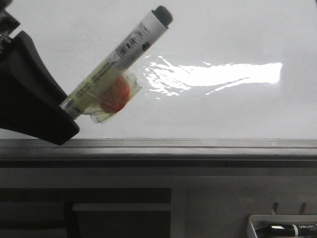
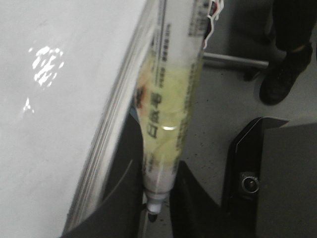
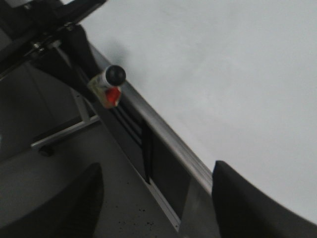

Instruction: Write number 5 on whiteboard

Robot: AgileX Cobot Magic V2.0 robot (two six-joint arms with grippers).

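The whiteboard (image 1: 223,109) is glossy white with a grey metal edge strip (image 1: 198,144) along its lower side, and a bright glare patch. No marker strokes of the number 5 show on it in any view. My left gripper (image 1: 69,116) is shut on a white marker (image 1: 119,54) wrapped in clear tape with an orange-red blob. The marker slants up and right in front of the board. In the left wrist view the marker (image 2: 171,99) sits between the fingers (image 2: 124,198), beside the board (image 2: 49,124). My right gripper (image 3: 157,168) is open and empty near the board's edge (image 3: 163,134).
A white tray holding another black marker (image 1: 285,229) sits at the lower right. Dark panels lie below the board's edge. A person's dark shoe (image 2: 282,79) and a metal frame leg (image 2: 235,60) are on the floor beside the board.
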